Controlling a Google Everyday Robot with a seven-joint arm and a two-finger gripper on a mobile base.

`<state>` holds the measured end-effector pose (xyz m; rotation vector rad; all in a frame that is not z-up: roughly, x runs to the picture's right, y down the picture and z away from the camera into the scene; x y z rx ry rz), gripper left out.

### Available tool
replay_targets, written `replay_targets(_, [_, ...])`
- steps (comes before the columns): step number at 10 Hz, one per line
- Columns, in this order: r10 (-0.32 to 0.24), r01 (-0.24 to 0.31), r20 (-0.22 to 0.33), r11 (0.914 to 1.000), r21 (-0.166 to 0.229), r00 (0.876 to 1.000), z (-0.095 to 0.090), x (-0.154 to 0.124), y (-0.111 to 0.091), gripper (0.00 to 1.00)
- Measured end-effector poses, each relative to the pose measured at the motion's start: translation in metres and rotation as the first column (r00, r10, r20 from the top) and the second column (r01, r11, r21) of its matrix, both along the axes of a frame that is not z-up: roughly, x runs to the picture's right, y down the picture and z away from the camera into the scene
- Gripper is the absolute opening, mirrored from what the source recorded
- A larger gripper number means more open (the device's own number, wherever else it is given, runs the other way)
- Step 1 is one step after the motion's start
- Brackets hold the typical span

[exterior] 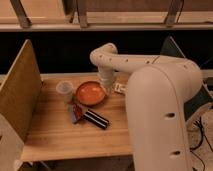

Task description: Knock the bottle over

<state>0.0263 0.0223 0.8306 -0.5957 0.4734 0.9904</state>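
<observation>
The end effector [106,81] hangs low near the tabletop's [55,135] far edge; whether it is open or closed cannot be told. The bottle [120,88] shows just right of it. A low sweep might slide the bottle instead of toppling it, or clip the orange bowl [90,93].

Wooden table [60,135], pincer [107,86] above, orange bowl [90,93], clear cup [64,89], dark packet [95,118]

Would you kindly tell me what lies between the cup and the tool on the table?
In the camera view, the orange bowl lies between them: the cup stands just left of it, and the tool hangs at its right rim.
</observation>
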Motion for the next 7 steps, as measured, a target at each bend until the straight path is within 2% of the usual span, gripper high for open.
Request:
replay_targets(2, [0.019,-0.019,0.004,0.9998,-0.002,1.0,0.0,0.001,0.0,0.52])
replay_targets(3, [0.082,-0.082,0.016,0.9967,-0.003,0.997,0.0,0.009,-0.004,0.64])
replay_targets(4, [0.142,-0.142,0.022,0.9898,0.002,0.99,0.0,0.018,-0.007,0.71])
replay_targets(5, [0.262,-0.262,0.03,0.9649,0.013,0.965,-0.002,0.038,-0.014,0.79])
replay_targets(6, [0.335,-0.336,0.026,0.9415,0.025,0.942,-0.004,0.053,-0.017,0.8])
replay_targets(7, [0.412,-0.413,0.018,0.9099,0.042,0.911,-0.007,0.073,-0.02,0.8])
